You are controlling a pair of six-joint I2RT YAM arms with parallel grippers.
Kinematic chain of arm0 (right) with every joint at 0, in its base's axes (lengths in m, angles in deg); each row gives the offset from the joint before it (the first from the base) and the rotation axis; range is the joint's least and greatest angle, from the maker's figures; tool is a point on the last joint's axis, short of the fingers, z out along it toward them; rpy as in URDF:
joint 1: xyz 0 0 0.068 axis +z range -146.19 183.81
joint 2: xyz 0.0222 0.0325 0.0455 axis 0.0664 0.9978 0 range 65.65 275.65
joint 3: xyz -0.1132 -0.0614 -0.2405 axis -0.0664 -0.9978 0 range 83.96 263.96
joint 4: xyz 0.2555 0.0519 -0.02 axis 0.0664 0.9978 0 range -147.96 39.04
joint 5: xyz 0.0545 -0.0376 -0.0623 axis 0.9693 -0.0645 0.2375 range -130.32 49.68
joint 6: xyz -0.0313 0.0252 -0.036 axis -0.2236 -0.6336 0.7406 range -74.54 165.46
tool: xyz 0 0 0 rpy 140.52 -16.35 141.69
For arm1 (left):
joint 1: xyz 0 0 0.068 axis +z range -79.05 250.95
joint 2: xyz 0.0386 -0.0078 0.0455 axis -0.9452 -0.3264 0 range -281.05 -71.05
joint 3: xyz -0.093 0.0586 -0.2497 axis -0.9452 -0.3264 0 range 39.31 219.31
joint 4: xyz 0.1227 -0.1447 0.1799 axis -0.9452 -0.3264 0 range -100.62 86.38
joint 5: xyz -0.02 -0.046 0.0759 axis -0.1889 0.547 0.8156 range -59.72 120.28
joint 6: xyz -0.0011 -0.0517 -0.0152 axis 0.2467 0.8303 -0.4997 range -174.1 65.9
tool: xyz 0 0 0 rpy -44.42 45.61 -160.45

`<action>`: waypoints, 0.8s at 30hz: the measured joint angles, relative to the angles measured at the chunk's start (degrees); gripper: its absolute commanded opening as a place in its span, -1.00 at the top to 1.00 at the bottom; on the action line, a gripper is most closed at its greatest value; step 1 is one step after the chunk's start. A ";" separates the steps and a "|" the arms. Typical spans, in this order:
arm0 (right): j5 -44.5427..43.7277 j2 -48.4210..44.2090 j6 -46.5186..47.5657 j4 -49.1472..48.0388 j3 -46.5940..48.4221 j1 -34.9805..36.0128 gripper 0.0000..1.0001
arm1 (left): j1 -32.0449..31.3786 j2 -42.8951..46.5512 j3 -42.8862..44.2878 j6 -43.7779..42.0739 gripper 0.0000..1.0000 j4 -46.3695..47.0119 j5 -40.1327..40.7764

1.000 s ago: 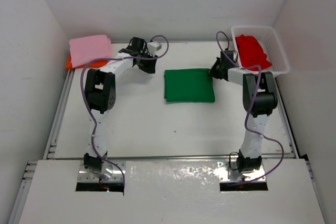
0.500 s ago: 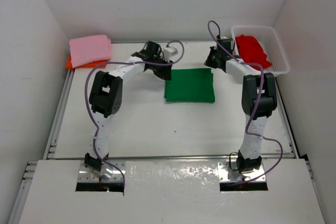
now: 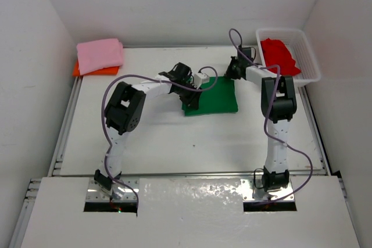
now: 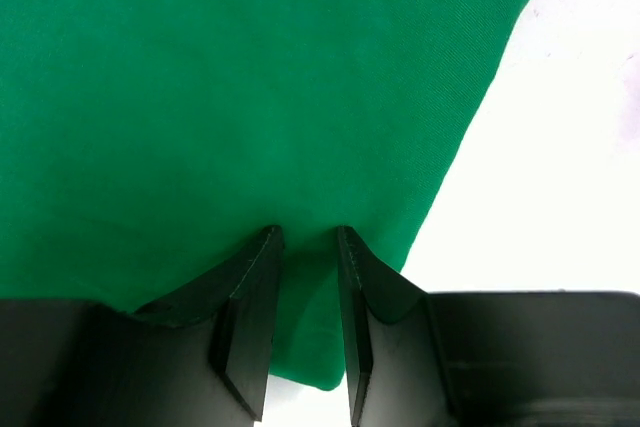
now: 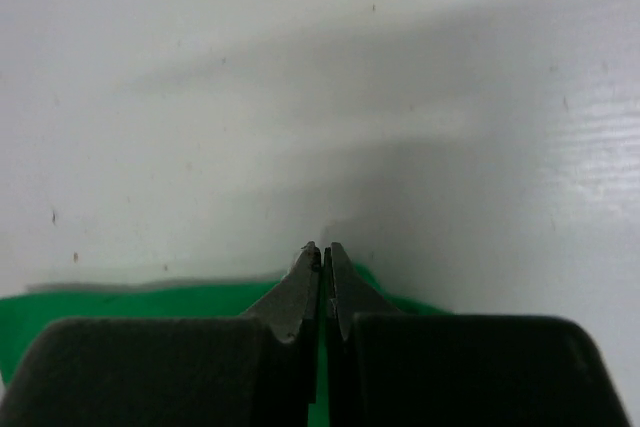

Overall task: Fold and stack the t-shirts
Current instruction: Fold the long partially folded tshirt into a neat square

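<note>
A folded green t-shirt [image 3: 218, 98] lies flat in the middle of the table. My left gripper [image 3: 193, 98] is over its left edge. In the left wrist view the left gripper [image 4: 305, 232] is open by a narrow gap above the green t-shirt [image 4: 250, 77], with no cloth pinched. My right gripper [image 3: 232, 69] sits at the shirt's far right corner. The right wrist view shows the right gripper [image 5: 322, 245] shut, the green t-shirt's [image 5: 100, 302] edge just under its tips. A pink t-shirt [image 3: 100, 54] lies folded on an orange t-shirt [image 3: 81, 71] at the far left. A red t-shirt [image 3: 279, 55] is crumpled in the basket.
A white mesh basket [image 3: 305, 45] stands at the far right corner against the wall. White walls close in the table on the left, back and right. A metal rail [image 3: 67, 120] runs along the table's left side.
My left arm swung right from beside the pink stack to the green shirt's left edge, its jaw gap unchanged. My right gripper moved from the shirt's right edge toward its far right corner.
</note>
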 measured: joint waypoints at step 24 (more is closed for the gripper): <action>-6.64 -9.38 9.46 18.10 9.73 -0.39 0.17 | 10.45 4.31 11.23 10.91 -0.15 -2.23 7.63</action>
